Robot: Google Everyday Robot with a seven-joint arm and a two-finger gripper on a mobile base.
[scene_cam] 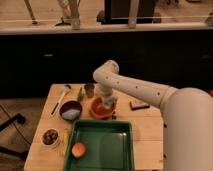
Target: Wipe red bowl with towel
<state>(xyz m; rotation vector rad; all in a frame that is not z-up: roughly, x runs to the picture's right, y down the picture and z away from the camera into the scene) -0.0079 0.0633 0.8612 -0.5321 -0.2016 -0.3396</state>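
The red bowl [99, 110] sits on the wooden table [145, 130] just behind the green tray. My gripper [109, 102] reaches down from the white arm into the right side of the bowl. A pale towel [110, 104] shows at the gripper's tip, against the bowl's inside.
A green tray [100, 147] with an orange fruit [78, 149] fills the front of the table. A dark bowl with white contents [71, 110], a spoon [60, 99], a small cup [89, 90], a bowl of dark food [50, 137] and a dark block [138, 105] stand around.
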